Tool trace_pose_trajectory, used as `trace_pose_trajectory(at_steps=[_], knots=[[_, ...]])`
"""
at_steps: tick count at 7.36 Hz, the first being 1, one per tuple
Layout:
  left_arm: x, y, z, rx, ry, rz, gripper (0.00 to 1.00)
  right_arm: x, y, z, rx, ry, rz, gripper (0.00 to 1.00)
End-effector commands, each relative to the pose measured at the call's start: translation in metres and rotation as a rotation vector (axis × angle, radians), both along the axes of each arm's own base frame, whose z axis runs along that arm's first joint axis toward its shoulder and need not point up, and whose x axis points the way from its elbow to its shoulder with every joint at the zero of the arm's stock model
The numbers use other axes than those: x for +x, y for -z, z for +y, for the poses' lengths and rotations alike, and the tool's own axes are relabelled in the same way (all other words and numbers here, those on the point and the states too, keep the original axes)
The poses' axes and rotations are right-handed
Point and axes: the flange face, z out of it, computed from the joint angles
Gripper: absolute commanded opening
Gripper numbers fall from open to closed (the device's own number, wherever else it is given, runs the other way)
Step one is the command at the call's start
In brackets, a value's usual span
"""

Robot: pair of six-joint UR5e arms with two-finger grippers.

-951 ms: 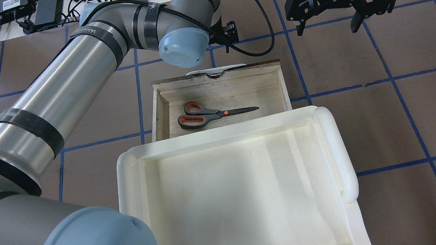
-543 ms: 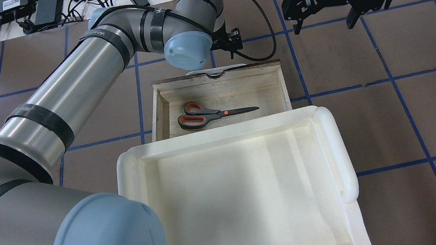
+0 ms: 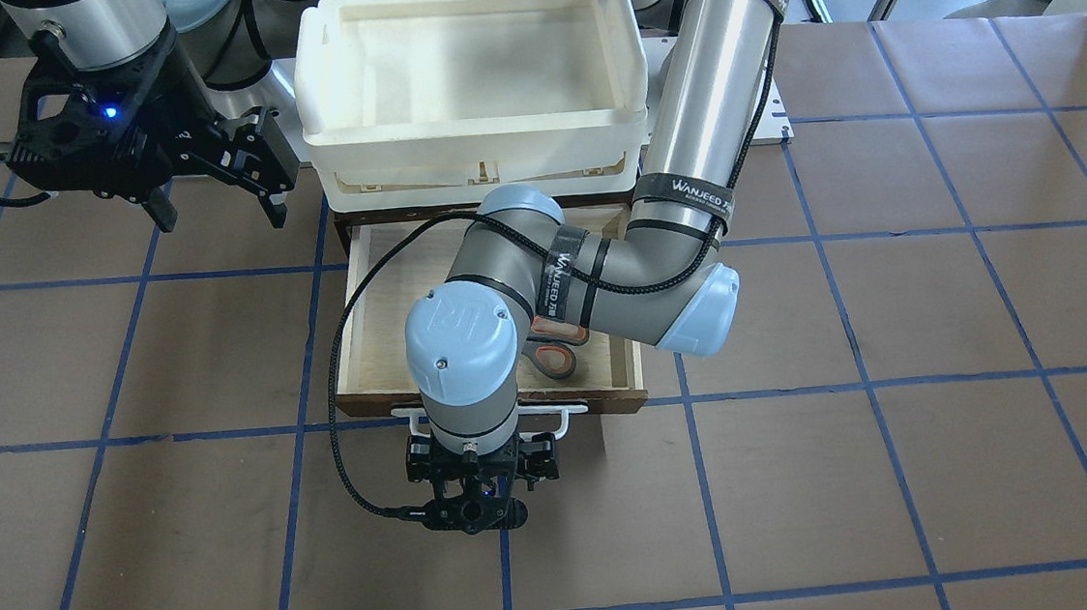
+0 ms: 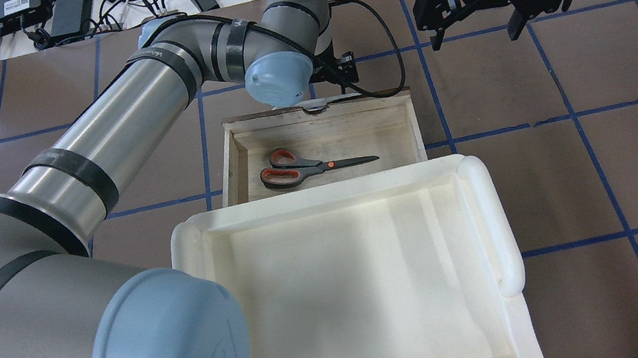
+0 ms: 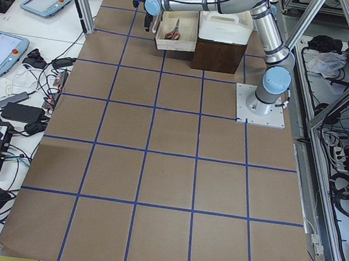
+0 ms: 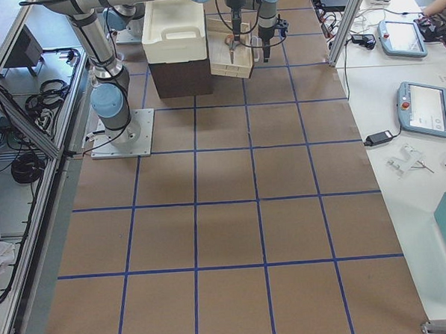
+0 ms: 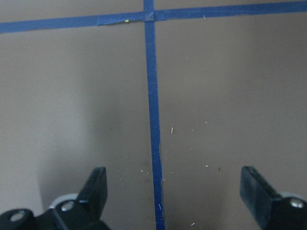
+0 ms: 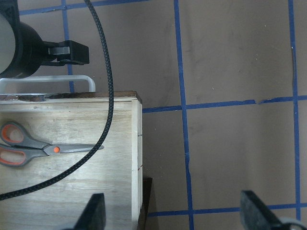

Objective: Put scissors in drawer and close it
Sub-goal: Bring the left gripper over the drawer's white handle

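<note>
The scissors (image 4: 310, 167) lie flat inside the open drawer (image 4: 366, 128), grey and orange handles to the left, blades pointing right. They also show in the right wrist view (image 8: 43, 148) and, partly under the left arm, in the front view (image 3: 557, 352). The drawer's dark front (image 4: 376, 93) and white handle (image 3: 557, 411) face away from the robot. My left gripper (image 7: 175, 187) is open and empty, pointing down at the table just beyond the handle (image 3: 474, 470). My right gripper (image 4: 474, 35) is open and empty, hovering above the table to the right of the drawer's far corner.
A white foam tray (image 4: 322, 195) sits on top of the dark cabinet, above the drawer's rear. The left arm's black cable (image 8: 103, 96) loops over the drawer. Brown table with blue tape lines (image 7: 152, 96) lies all around.
My left wrist has moved slightly right and closer to the drawer front, now partly covering the white handle in the overhead view. The right gripper has barely shifted. The scissors have not moved.
</note>
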Motion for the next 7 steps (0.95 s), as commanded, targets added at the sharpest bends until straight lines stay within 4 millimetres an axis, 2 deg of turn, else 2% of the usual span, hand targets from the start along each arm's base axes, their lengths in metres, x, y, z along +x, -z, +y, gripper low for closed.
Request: trace_pose_trajectory(at_steps=[1,2,3,5,7], knots=[[-0.001,0.006,0.005,0.036,0.002,-0.012,1.0,0.0,0.009,-0.005,0.019,0.0,0.004,1.0],[-0.001,0.005,0.009,0.06,-0.007,-0.021,1.0,0.0,0.017,-0.009,0.041,0.002,0.001,1.0],[-0.002,-0.005,0.016,0.09,-0.004,-0.028,1.0,0.001,0.023,-0.013,0.055,0.0,-0.006,1.0],[-0.004,-0.019,0.023,0.104,-0.022,-0.017,1.0,0.002,0.016,-0.011,0.037,-0.001,-0.012,1.0],[-0.003,-0.028,0.035,0.14,-0.034,-0.033,1.0,0.001,0.019,-0.012,0.042,0.0,-0.001,1.0]])
